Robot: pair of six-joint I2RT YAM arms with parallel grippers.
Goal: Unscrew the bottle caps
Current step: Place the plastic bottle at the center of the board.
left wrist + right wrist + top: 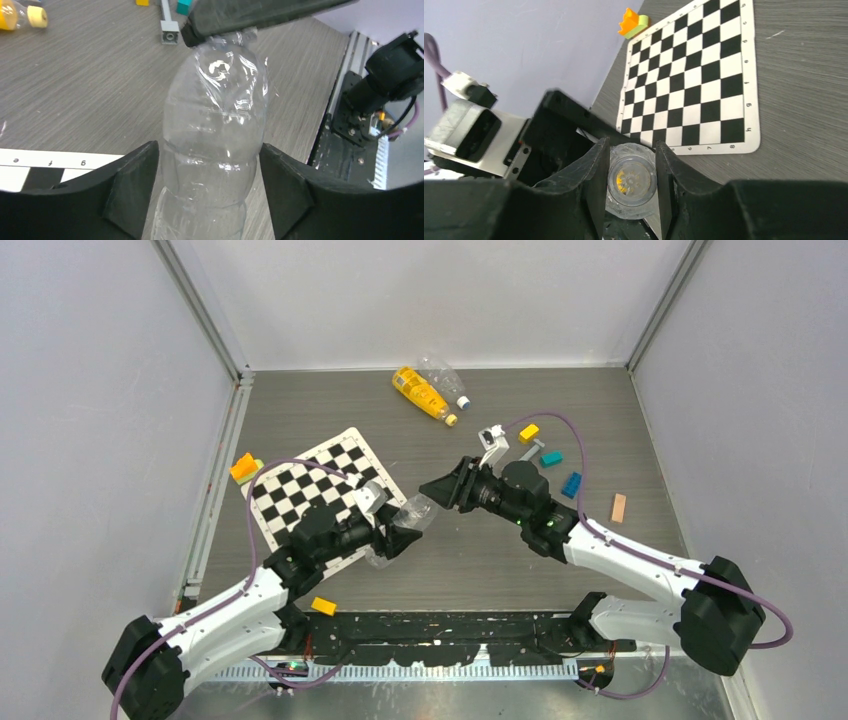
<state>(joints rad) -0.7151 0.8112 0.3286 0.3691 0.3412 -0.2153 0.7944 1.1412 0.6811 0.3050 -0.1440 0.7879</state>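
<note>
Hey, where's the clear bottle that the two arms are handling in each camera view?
Top external: clear bottle at centre, between left gripper and right gripper.
Left wrist: fills the middle, between the fingers.
Right wrist: bottom centre, end-on, open neck between the fingers.
Shared landmark: checkerboard mat.

Three bottles are showing: a near clear bottle (405,525), a far clear bottle (438,370) and an orange bottle (418,390). Two caps are showing too: one yellow cap (451,420), one white cap (463,401). Seven small blocks (244,468) (323,606) (529,433) (531,451) (551,457) (571,484) (618,507) and one checkerboard mat (300,485) are lying there.
</note>
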